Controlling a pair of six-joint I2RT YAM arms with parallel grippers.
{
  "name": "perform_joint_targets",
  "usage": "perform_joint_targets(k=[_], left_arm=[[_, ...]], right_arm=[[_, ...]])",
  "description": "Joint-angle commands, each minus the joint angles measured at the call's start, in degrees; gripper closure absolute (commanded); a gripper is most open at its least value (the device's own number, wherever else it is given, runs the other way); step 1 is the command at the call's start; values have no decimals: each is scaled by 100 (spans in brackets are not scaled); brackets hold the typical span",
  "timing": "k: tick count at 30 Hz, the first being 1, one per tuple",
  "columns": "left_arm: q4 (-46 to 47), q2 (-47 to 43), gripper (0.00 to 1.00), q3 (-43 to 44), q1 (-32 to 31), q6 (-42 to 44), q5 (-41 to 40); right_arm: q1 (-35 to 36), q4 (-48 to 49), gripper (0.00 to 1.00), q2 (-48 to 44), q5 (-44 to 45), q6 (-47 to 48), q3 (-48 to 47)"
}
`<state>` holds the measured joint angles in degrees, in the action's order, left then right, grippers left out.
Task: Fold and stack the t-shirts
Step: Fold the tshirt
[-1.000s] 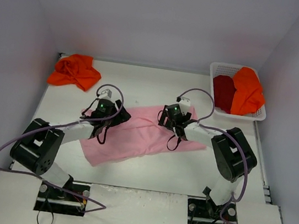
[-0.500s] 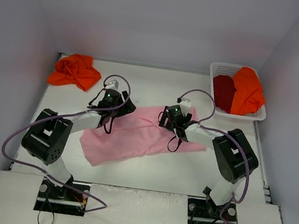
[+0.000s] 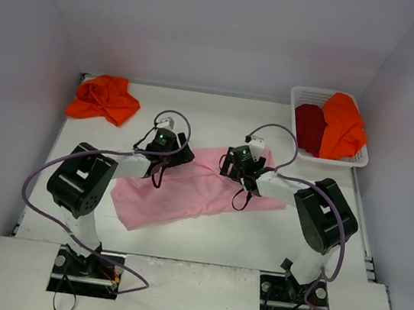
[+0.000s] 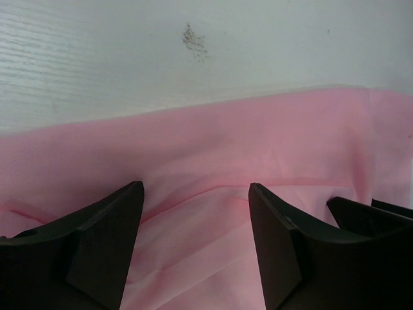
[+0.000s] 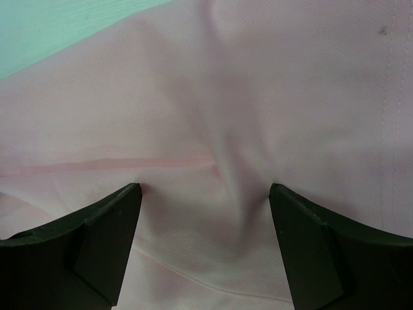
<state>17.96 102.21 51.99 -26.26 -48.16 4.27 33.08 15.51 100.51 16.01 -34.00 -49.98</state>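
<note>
Left tool (image 4: 197,194): fingers apart, nothing between them, set low over the far edge of the pink t-shirt (image 3: 187,187). Right tool (image 5: 205,194): fingers apart, tips at the cloth, a raised fold of pink fabric running between them; actual contact cannot be confirmed.

The pink t-shirt lies spread at mid-bench (image 3: 220,118), skewed and creased. One orange t-shirt (image 3: 103,98) sits crumpled at the far left corner. A dark red t-shirt (image 3: 309,127) and a second orange t-shirt (image 3: 342,124) lie in the white basket (image 3: 308,92) at far right.
</note>
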Motion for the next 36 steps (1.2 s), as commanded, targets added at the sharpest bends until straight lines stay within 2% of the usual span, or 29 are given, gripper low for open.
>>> perform_joint_targets(k=[1, 14, 24, 36], left_arm=[[156, -228, 39, -30, -203, 0, -49], [-20, -650, 39, -566, -424, -299, -120], [-758, -1432, 39, -734, -424, -27, -374], [-908, -1968, 39, -1208, -441, -88, -375]], right_arm=[[-56, -232, 23, -102, 7, 25, 76], [-56, -215, 23, -102, -1, -28, 67], [-65, -197, 23, -110, -37, -45, 102], [-56, -206, 23, -216, -19, -45, 120]])
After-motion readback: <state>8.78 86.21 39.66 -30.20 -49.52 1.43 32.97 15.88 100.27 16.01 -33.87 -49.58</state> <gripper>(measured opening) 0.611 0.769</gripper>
